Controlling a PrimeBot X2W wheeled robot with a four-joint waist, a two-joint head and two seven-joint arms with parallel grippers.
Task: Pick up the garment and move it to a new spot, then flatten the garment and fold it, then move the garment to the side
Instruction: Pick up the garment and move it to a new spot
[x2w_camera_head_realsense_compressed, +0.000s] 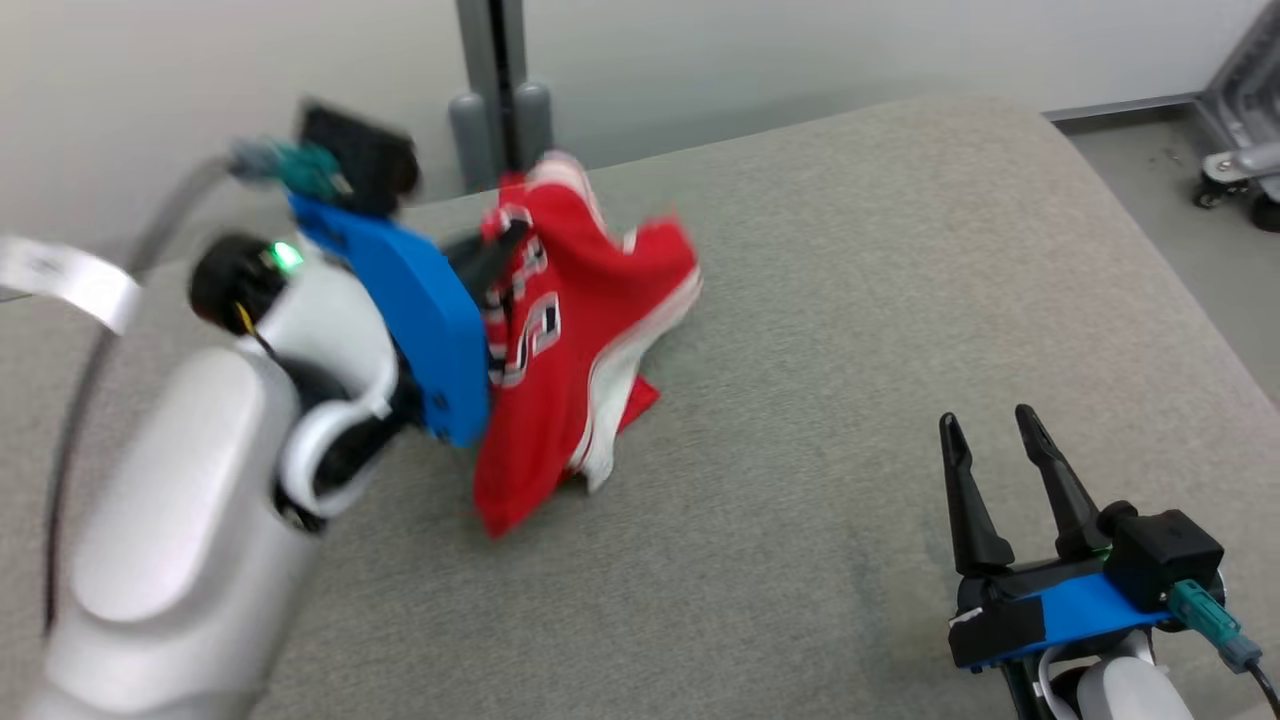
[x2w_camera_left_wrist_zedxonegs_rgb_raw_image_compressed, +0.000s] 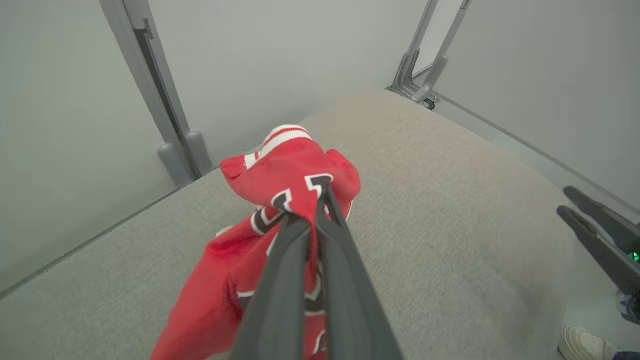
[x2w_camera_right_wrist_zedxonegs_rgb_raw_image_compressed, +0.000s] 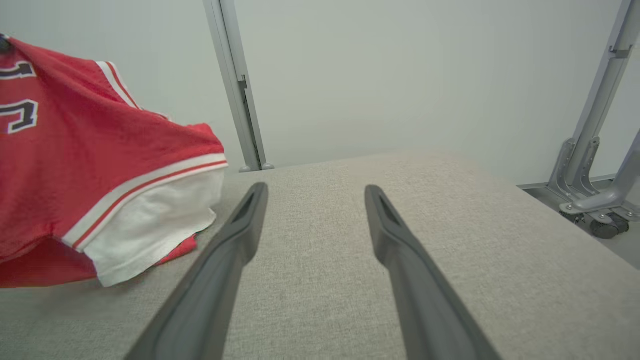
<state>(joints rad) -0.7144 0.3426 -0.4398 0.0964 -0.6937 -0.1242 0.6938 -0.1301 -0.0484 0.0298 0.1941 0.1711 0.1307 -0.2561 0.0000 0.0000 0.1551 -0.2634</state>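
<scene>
left wrist view: left jaws pinch garment (x2w_camera_left_wrist_zedxonegs_rgb_raw_image_compressed: 290, 162), right jaws wide apart.

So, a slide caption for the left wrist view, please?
Left claw shut on the red jersey, bunched over the grey fabric surface.

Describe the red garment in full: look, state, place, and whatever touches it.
The garment is a red jersey of knit-looking fabric, with white-and-red striped trim, black white-edged lettering and a white underside at one hem. It is bunched and hanging, pinched at a fold by the shut left claw, with its lower part draping onto the grey fabric surface. The open right claw stands apart from it.
</scene>
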